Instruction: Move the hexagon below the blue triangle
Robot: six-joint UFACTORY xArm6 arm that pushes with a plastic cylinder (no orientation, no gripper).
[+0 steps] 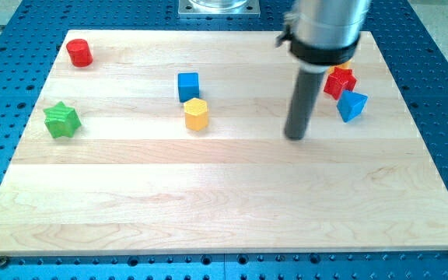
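The yellow hexagon block (pixel 196 114) sits on the pale wooden table (pixel 224 202), well off to the view's left of my tip (pixel 295 137), just below the blue cube (pixel 188 85). The blue triangle block (pixel 351 105) lies near my tip on the view's right, touching the red star block (pixel 339 82) above it. There is no claw here, only a straight dark rod, so nothing opens or holds. The hexagon looks light, rigid and smooth, likely to slide easily and to spin if struck off-centre; I judge its left face the place to push. The arm hangs upright, rod vertical, tip on the table between both blocks.
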